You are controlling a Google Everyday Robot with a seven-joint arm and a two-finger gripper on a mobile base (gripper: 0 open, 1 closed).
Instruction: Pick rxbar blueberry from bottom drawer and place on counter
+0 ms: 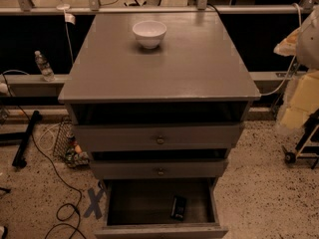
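The rxbar blueberry lies flat in the open bottom drawer, right of centre, its long axis running roughly front to back; the gripper can't be made out, its grasp untellable.

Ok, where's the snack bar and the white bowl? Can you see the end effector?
rxbar blueberry [178, 207]: camera view, middle of the wrapper.
white bowl [149, 39]: camera view, its outer side.
end effector: can't be made out in the camera view.

Dim, warm light falls from above: the counter shows a faint sheen, the bowl casts a soft shadow, the bottom drawer is murky. My gripper can't be made out.
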